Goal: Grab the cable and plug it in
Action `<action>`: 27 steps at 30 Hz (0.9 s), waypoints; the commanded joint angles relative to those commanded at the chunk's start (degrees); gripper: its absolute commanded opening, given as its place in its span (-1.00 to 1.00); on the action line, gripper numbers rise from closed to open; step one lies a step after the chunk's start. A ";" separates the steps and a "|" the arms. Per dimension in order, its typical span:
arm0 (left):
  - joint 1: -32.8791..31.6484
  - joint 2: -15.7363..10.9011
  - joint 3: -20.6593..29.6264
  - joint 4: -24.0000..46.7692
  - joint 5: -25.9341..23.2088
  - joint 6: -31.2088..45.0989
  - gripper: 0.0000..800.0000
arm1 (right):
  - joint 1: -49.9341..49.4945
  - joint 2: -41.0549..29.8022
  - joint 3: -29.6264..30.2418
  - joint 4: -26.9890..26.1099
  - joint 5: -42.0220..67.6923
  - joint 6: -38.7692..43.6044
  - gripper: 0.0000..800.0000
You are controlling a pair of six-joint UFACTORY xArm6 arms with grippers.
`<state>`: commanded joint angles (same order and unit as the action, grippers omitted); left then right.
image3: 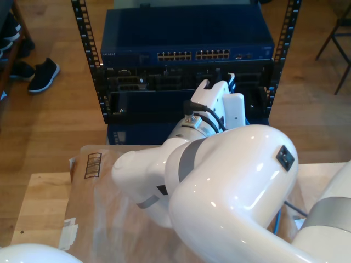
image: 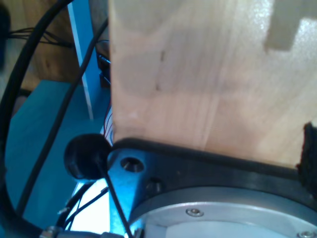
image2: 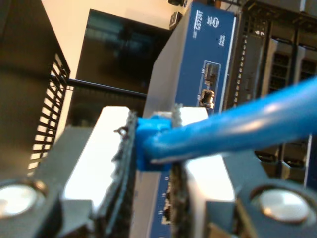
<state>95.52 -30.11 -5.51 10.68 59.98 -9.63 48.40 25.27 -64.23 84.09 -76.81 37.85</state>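
In the first wrist view a pale wooden panel (image: 198,74) stands close before the lens, with a blocky shadow near its upper right corner. Below it sits a dark mounting plate (image: 198,168) over a silver metal ring (image: 223,210) with screws. A black rubber knob (image: 86,156) and thin black wires (image: 49,129) hang beside the plate, over a teal floor surface (image: 44,148). My first claw's fingers are out of sight here, so I cannot tell how it stands.

In the second wrist view my second claw (image2: 153,144) is clamped narrowly on the cable (image2: 237,129): the translucent blue plug (image2: 151,131) sits pinched between the two padded fingers (image2: 121,163), and the bright blue cord runs out past the lens. Ahead of the plug stands a blue network switch (image2: 203,54) with small ports on its face, and next to it black rack gear with vented bays (image2: 282,64). A black perforated rack post (image2: 47,109) stands to the other side.

In the exterior view a white arm (image3: 230,181) reaches from the wooden tabletop (image3: 38,203) toward a server rack (image3: 186,60). Its white claw housing (image3: 219,101) is just in front of the black units below the blue switch (image3: 186,46) and its row of ports. A short stretch of blue cord (image3: 279,219) shows near the tabletop's edge at the exterior view's right. Black shoes (image3: 41,74) lie on the wooden floor at the exterior view's left.
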 joint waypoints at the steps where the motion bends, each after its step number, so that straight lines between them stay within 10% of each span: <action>1: 0.00 0.00 0.00 0.00 0.00 0.00 1.00 | -0.35 -0.97 1.85 -0.79 0.44 2.29 -1.00; 5: 0.00 0.00 0.00 0.00 0.00 0.00 1.00 | -4.31 -3.69 9.05 -9.23 2.81 11.60 -1.00; 27: 0.00 0.00 0.00 0.00 0.00 0.00 1.00 | -15.56 0.62 7.30 -35.34 11.78 29.98 -1.00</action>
<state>95.52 -30.11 -5.51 10.68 59.98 -9.63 32.84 25.89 -56.93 48.75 -65.03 67.82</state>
